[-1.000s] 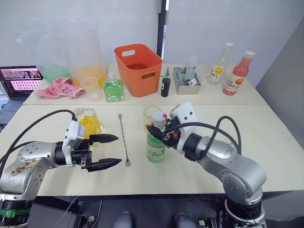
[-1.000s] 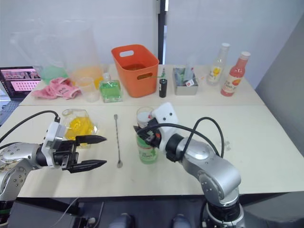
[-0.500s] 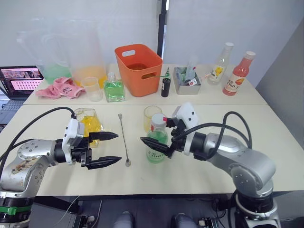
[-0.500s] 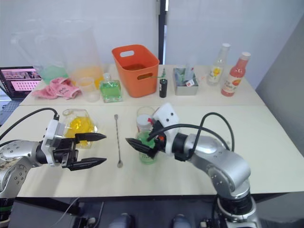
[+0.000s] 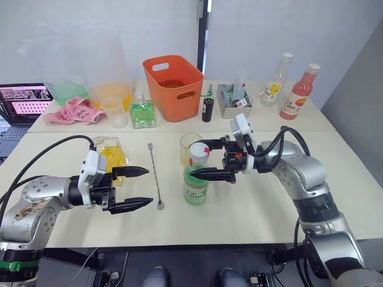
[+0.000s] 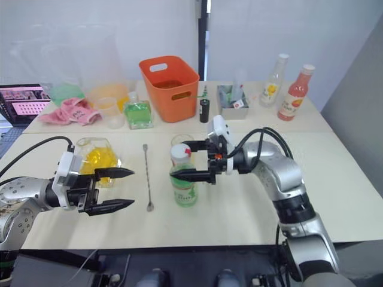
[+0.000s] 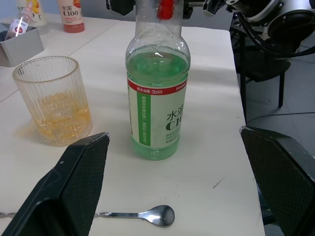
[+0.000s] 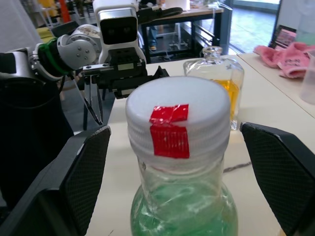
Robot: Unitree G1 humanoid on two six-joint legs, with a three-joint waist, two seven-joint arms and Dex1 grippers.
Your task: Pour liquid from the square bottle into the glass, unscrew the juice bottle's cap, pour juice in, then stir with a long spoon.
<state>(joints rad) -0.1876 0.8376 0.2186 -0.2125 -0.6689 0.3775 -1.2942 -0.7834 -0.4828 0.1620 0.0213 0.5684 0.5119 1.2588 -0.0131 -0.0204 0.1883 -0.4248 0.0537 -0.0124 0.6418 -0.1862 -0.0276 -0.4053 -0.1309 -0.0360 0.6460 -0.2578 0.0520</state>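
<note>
The right tool (image 5: 207,159) is spread wide around the white cap (image 8: 178,114) of the green juice bottle (image 5: 195,179), not touching it. The left tool (image 5: 139,188) is spread wide and empty near the long spoon (image 5: 155,171), with bare surface (image 5: 239,209) before it. The glass (image 5: 188,147) stands just behind the bottle

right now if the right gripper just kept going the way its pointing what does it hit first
Most likely the white cap of the green juice bottle. The right gripper is open, and its wrist view has the cap centred between the fingers. Whether the fingers would straddle the cap or bump it is unclear.
</note>
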